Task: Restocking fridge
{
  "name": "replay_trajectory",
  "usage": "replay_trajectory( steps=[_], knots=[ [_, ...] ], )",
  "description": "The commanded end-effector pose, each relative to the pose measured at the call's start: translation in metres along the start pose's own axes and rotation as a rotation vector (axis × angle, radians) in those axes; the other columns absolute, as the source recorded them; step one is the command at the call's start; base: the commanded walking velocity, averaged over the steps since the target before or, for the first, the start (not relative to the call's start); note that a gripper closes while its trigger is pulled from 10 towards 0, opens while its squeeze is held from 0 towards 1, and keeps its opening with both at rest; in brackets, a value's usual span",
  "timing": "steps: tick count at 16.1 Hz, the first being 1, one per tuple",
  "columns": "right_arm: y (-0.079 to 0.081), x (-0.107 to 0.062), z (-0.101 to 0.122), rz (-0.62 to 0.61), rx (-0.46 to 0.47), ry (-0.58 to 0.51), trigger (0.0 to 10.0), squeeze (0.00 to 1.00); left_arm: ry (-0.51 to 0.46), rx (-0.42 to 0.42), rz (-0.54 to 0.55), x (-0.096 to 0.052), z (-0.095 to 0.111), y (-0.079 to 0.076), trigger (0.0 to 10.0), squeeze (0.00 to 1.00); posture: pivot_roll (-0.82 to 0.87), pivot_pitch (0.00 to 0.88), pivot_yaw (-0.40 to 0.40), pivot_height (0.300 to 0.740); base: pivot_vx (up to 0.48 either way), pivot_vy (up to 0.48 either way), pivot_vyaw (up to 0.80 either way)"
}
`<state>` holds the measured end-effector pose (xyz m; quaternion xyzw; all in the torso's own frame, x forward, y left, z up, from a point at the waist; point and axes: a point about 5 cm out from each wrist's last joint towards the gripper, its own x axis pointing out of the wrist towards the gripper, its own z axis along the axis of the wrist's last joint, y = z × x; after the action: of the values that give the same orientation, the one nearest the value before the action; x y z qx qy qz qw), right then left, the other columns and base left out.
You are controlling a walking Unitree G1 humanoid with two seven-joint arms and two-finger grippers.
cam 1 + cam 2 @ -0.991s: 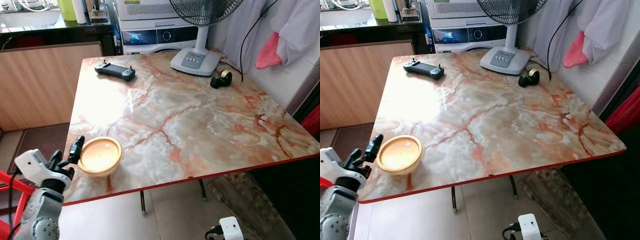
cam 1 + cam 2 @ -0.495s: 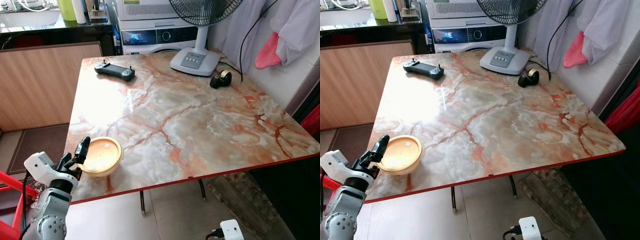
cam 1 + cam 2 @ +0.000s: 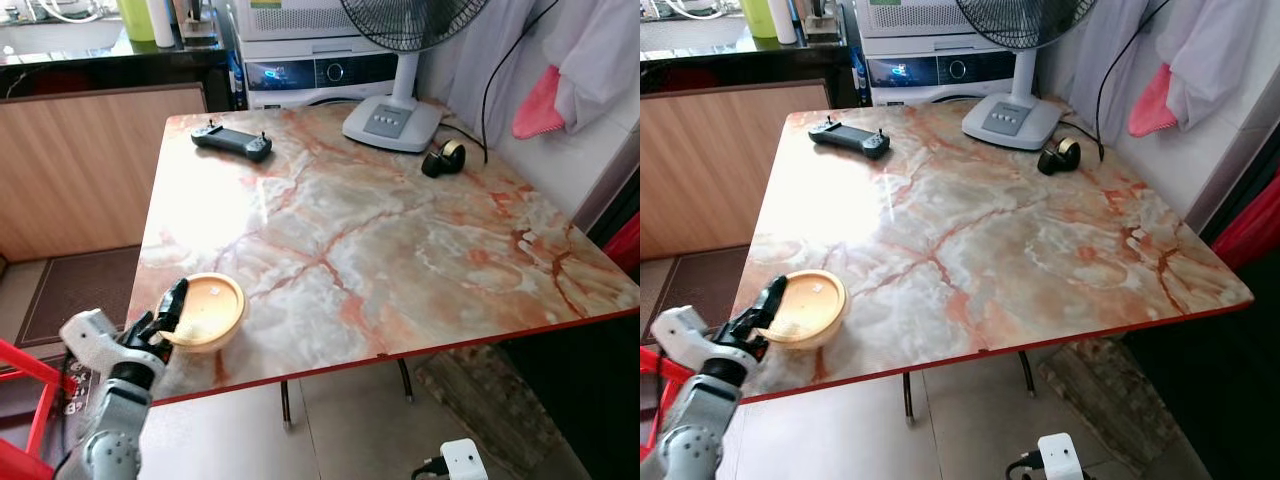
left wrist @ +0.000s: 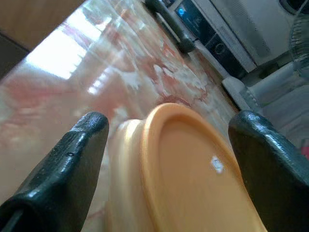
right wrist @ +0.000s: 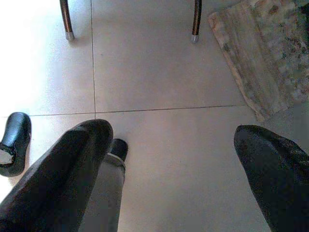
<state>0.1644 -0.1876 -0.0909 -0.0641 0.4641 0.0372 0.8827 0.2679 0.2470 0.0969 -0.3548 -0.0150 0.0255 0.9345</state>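
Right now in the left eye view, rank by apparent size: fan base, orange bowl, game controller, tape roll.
Largest to smallest as they look:
1. fan base
2. orange bowl, close to the fan base in spread, but it sits nearest the camera, so that order is unsure
3. game controller
4. tape roll

**Left arm reaching forward, right arm hanging low**

The left arm (image 3: 105, 440) is rising from the lower left, its silver forearm angling up and forward to a white wrist. The left end effector (image 4: 166, 140) is holding its two black fingers (image 4: 72, 159) spread wide apart, one to each side, with nothing gripped between them. In the head views its fingers (image 3: 172, 303) are pointing up and forward.

The right arm is hanging down, its white wrist (image 3: 462, 462) sitting at the bottom edge. The right end effector (image 5: 178, 164) is pointing at the floor, fingers (image 5: 63, 169) parted and empty.
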Motion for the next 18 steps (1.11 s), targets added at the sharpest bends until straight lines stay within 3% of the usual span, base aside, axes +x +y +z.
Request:
replay_trajectory(
  steps=[1,12,13,14,18],
  knots=[
    [-0.002,-0.001,-0.004,-0.005,-0.004,0.01,10.0,0.0,0.002,-0.011,-0.016,0.004,-0.002,-0.002,10.0,0.0,0.11,0.017,-0.058,0.74,0.0,0.0,0.0],
    [-0.002,-0.001,-0.005,-0.004,-0.01,0.012,10.0,0.0,0.045,-0.056,-0.036,0.011,-0.02,-0.001,10.0,0.0,0.11,0.02,-0.063,0.74,0.0,0.0,0.0],
    [-0.003,-0.001,-0.005,-0.003,-0.014,0.014,10.0,0.0,0.048,-0.051,-0.046,0.012,-0.021,-0.002,2.3,0.0,0.11,0.021,-0.064,0.74,0.0,0.0,0.0],
    [-0.003,-0.001,-0.005,-0.003,-0.015,0.014,10.0,0.0,0.053,-0.043,-0.053,0.013,-0.021,-0.002,0.0,0.0,0.11,0.021,-0.064,0.74,0.0,0.0,0.0],
    [-0.003,-0.001,-0.005,-0.005,-0.014,0.014,10.0,0.0,0.051,-0.025,-0.064,0.019,-0.021,-0.004,0.0,0.0,0.1,0.022,-0.064,0.74,0.0,0.0,0.0]
  ],
)
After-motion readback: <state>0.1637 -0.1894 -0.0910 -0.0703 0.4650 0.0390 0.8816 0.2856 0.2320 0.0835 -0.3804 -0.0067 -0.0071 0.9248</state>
